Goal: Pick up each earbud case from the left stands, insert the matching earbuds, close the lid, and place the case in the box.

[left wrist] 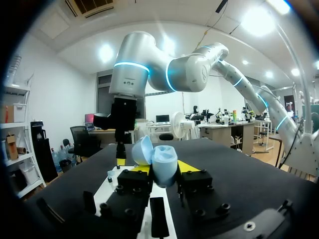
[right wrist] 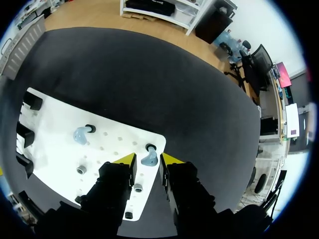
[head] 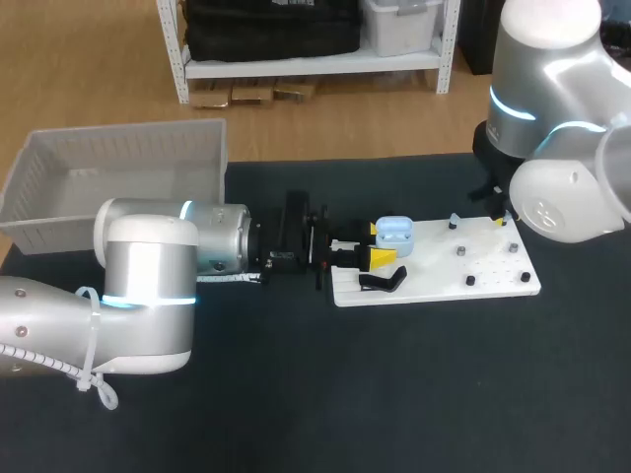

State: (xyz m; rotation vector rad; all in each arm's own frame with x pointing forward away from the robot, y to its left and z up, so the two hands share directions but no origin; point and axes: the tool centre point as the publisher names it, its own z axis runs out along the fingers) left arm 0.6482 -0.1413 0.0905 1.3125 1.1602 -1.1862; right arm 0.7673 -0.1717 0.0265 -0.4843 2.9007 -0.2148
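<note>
Early yet, we judge: left tool [left wrist: 164, 168] clamped on the open blue earbud case [left wrist: 163, 160] at the stand board's [head: 434, 281] nine o'clock end, right tool [right wrist: 148, 162] apart around one earbud [right wrist: 149, 159], second earbud [right wrist: 81, 134] unpicked, box [head: 59, 148] at ten o'clock awaiting its case.

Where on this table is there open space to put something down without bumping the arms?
The black table mat on the robot's side of the white peg board is bare, and so is the floor of the grey plastic bin. Crowded: the board's left end, where the left gripper holds the light blue earbud case, and its far right corner under the right gripper.
</note>
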